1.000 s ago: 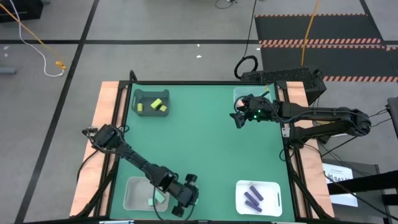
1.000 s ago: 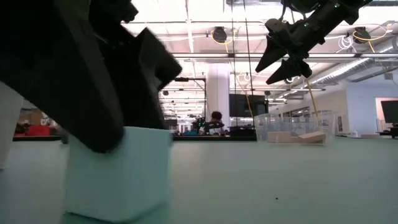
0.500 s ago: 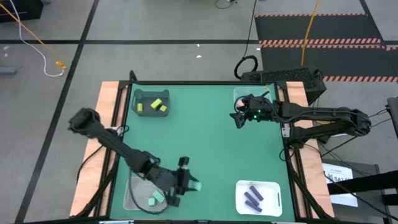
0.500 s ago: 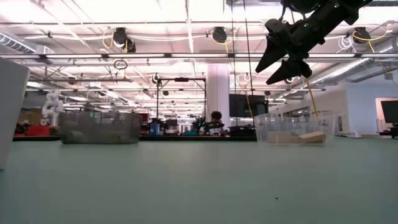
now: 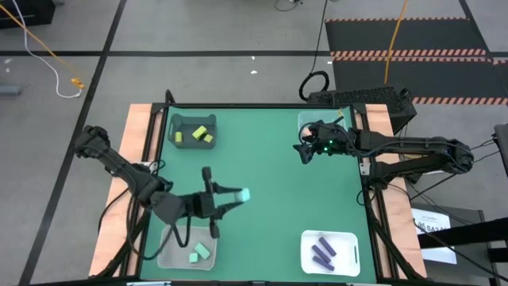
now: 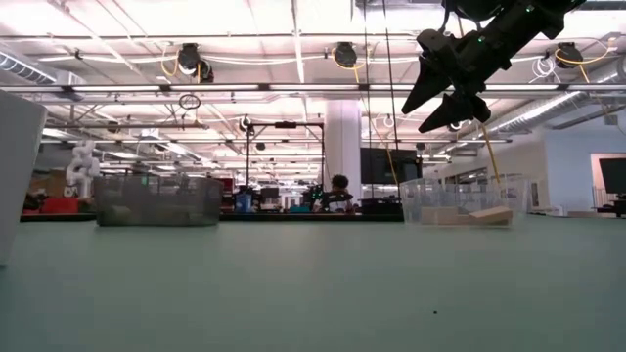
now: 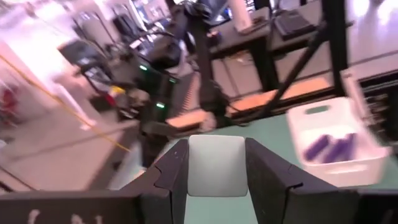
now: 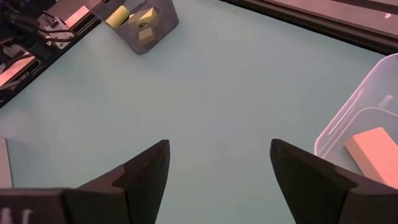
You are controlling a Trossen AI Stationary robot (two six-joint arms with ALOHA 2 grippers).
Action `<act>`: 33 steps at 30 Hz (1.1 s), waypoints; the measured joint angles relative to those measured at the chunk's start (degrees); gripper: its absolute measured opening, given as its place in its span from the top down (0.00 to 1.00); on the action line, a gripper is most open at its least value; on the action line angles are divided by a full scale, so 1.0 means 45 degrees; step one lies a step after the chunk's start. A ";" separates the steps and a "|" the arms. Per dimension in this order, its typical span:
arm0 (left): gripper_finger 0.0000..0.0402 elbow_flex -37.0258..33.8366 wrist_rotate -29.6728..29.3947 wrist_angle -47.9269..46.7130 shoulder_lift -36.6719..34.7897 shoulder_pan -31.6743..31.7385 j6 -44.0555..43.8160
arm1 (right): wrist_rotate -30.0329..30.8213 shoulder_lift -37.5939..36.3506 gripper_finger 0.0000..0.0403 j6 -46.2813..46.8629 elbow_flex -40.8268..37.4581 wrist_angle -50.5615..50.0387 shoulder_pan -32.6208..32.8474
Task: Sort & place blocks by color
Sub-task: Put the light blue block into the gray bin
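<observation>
My left gripper [image 5: 236,195] hangs over the table's near-left part, shut on a mint teal block [image 5: 244,194]. The left wrist view shows this block [image 7: 216,165] between the two dark fingers. More teal blocks [image 5: 198,253] lie in the light grey bin [image 5: 168,238] at the near left. Yellow-green blocks [image 5: 200,133] lie in the grey bin [image 5: 181,121]. Purple blocks [image 5: 322,253] lie in the white bin [image 5: 349,256], and a salmon pink block [image 8: 372,147] lies in the clear bin [image 8: 348,118] at the far right. My right gripper [image 5: 304,152] hovers open beside that bin. My left gripper pinches the teal block by two opposite sides [image 7: 193,168] between its two fingers [image 7: 169,177]. The fingers lie about level and point toward the table's right edge. The block is lifted clear of the table, well above it.
The four bins stand near the table's corners, and the green middle [image 5: 270,175] holds nothing. In the low view my right gripper [image 6: 445,98] hangs high above the far-right clear bin [image 6: 465,200]. A person sits far off in the room behind.
My left gripper has risen from the table's near edge and gone toward the far edge. It has tipped from pointing down to about level, pointing toward the right edge. The teal block has gone with it, lifted clear of the table.
</observation>
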 joint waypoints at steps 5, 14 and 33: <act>0.69 -0.0005 -0.0188 0.0710 -0.0472 0.0559 0.2253 | -0.0004 0.0000 0.33 0.0000 0.0000 0.0005 0.0000; 0.69 -0.0005 -0.0183 0.0836 -0.0872 0.2135 0.3643 | -0.0005 0.0000 0.33 0.0000 0.0000 0.0000 0.0000; 0.69 -0.0005 0.1263 -0.5646 -0.0863 0.2246 -0.7917 | -0.0005 0.0000 0.33 0.0000 0.0000 0.0000 0.0000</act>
